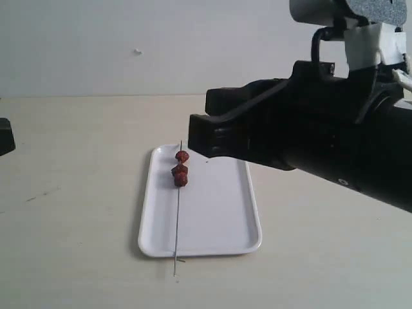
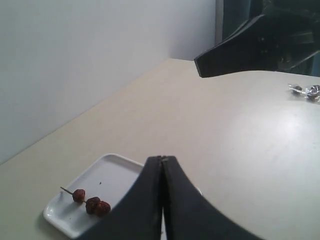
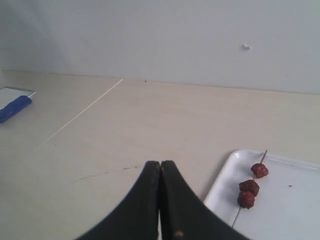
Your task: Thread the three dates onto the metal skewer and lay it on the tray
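dates (all three) sit threaded on skewer, lying on tray.

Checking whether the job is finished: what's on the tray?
The skewer lies on the tray, three dates threaded near its far end, its near tip overhanging the rim. The right arm covers the tray's far right corner, so that part is unseen.

A pale cream bench fills the lower part of every view and meets a plain off-white wall along a straight edge. The wall bears one small speck. A faint dark scuff marks the bench top, and a thin pale line runs aslant across it. A flat blue-and-white object lies far off. Soft light leaves a mild sheen near some shiny metal bits.
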Motion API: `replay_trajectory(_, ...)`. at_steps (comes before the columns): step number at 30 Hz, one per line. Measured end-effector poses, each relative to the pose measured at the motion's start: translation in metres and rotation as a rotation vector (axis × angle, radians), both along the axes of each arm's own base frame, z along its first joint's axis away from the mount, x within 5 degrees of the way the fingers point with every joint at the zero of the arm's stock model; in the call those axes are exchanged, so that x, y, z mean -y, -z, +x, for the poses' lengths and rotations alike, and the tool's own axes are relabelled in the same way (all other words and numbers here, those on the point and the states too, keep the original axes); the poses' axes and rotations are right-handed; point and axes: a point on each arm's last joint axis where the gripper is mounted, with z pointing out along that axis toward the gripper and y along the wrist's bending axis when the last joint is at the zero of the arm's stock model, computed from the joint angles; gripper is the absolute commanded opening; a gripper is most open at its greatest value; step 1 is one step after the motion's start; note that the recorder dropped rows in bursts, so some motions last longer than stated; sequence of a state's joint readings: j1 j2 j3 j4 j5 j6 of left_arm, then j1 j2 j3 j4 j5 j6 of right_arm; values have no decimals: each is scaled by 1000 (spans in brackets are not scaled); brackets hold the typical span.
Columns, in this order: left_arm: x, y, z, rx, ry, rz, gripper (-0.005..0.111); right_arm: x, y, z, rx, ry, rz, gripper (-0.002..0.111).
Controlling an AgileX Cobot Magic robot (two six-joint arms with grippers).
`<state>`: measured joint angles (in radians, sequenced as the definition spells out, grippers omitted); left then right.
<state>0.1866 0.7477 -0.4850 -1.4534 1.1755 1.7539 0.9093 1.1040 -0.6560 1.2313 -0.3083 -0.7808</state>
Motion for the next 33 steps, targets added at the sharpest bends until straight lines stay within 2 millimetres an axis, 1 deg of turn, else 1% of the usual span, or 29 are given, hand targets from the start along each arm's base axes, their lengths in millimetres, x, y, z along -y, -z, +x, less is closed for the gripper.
replay_trajectory(6,0,0,0,-1,1,3,0,1,-1,1,31,5,-26,0)
replay_trajectory(9,0,0,0,-1,1,3,0,12,-7,3,68,6,-54,0)
replay_trajectory(11,0,0,0,-1,1,3,0,26,-11,8,65,1,-60,0)
replay_trajectory(14,0,0,0,-1,1,3,0,56,-19,14,49,32,-50,0)
replay_trajectory(18,0,0,0,-1,1,3,0,99,-31,12,51,125,-19,0)
replay_trajectory(21,0,0,0,-1,1,3,0,123,-42,0,89,191,-4,0)
replay_trajectory(24,0,0,0,-1,1,3,0,138,-52,-23,165,252,-1,0)
replay_trajectory(26,0,0,0,-1,1,3,0,142,-55,-41,223,286,2,0)
replay_trajectory(29,0,0,0,-1,1,3,0,145,-60,-76,343,323,5,0)
replay_trajectory(33,0,0,0,-1,1,3,0,143,-63,-108,469,340,-21,0)
